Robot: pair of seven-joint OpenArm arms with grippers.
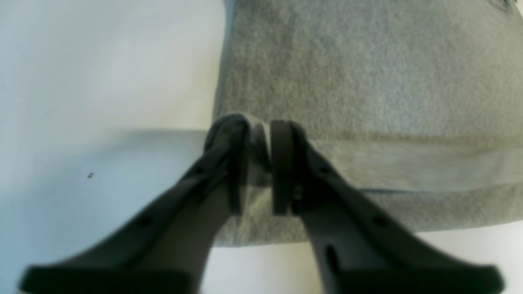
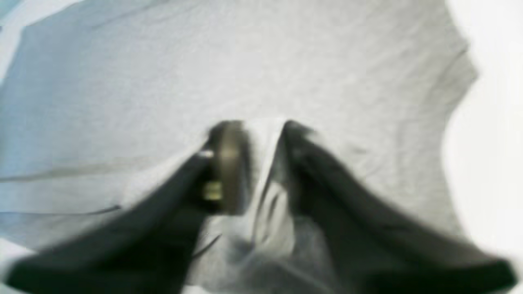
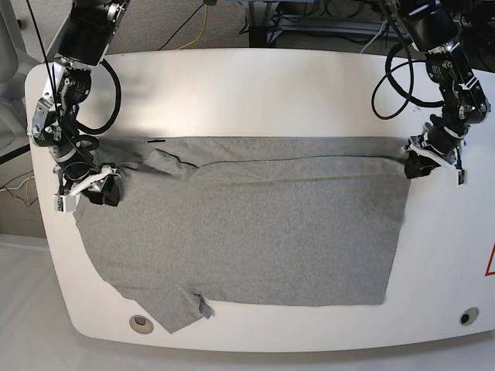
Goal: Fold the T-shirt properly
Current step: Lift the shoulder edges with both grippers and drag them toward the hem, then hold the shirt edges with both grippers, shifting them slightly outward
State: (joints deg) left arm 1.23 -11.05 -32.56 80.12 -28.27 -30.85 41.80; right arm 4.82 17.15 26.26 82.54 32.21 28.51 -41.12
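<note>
The grey T-shirt (image 3: 247, 224) lies spread flat on the white table (image 3: 255, 85), its far edge folded over in a long band. The left gripper (image 1: 258, 163) sits at the shirt's hem corner, jaws a little apart with a bunch of fabric between them. The right gripper (image 2: 261, 163) sits at the opposite, sleeve end, jaws parted with a ridge of cloth standing between them.
</note>
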